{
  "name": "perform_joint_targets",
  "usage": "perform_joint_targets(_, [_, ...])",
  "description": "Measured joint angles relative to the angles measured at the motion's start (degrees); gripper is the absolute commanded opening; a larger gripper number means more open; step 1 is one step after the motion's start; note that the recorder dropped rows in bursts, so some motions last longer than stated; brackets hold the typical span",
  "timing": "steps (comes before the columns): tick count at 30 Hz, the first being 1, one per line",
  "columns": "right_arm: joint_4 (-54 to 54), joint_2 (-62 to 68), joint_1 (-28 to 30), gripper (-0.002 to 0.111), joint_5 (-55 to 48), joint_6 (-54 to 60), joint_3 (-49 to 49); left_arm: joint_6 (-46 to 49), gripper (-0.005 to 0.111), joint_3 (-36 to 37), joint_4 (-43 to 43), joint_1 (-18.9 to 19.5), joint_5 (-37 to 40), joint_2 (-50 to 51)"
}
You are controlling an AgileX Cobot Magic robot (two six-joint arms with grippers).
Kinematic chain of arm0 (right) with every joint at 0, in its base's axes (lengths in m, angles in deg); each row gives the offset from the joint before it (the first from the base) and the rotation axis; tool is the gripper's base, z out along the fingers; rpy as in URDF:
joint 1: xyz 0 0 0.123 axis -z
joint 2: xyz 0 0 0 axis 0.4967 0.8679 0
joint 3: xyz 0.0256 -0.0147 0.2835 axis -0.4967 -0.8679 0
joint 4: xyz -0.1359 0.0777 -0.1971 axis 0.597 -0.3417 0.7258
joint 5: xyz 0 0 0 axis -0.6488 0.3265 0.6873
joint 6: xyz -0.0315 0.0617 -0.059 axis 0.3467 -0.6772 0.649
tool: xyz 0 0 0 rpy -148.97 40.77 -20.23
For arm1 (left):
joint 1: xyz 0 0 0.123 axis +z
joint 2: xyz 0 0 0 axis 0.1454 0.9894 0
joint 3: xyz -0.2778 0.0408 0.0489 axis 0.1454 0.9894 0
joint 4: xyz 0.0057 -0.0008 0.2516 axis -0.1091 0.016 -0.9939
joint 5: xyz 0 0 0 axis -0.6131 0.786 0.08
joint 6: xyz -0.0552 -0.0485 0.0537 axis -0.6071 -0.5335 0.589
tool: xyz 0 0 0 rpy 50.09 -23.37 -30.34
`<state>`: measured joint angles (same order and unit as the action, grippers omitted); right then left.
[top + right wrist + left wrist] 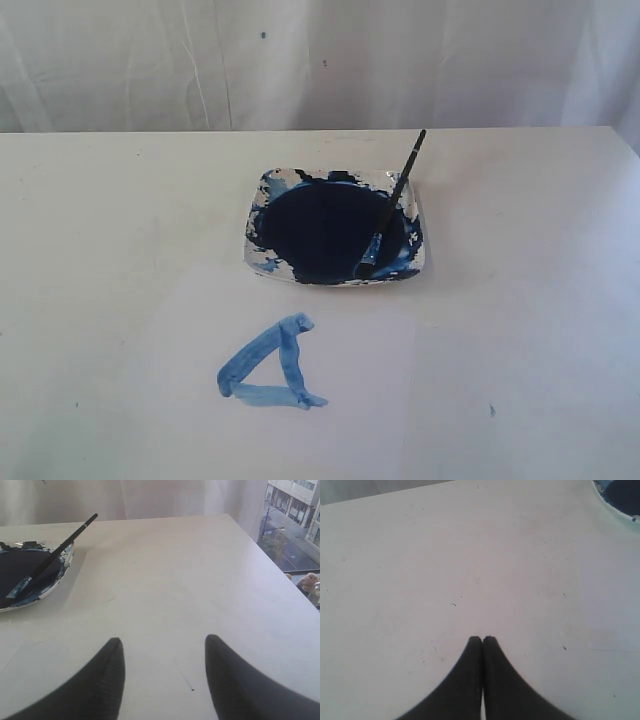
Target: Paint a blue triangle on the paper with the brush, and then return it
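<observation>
— Right gripper (163, 639) spread wide, holding nothing; left gripper (482, 639) pressed shut, empty, over matte white tabletop (420, 555).
— And the brush (390, 205)?
— Ahead of the right gripper, well apart: tip sunk in glossy dark paint, handle propped on the dish rim (415, 262).
— Handling?
— Probably light, stiff, thin; best pinched mid-handle, clear of wet bristles. Blue triangle (293, 360) already on the paper (370, 350).

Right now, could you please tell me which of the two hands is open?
The right hand: its jaws stand well apart, holding nothing, whereas the left hand has its jaws pressed together.
</observation>
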<state>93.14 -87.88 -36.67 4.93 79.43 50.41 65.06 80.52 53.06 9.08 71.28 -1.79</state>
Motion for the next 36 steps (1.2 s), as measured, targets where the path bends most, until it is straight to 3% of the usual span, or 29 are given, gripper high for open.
perform_joint_targets(36, [0.0, 0.0, 0.0, 0.047, 0.0, -0.9, 0.0, 0.0, 0.000, 0.0, 0.0, 0.0, 0.0, 0.0])
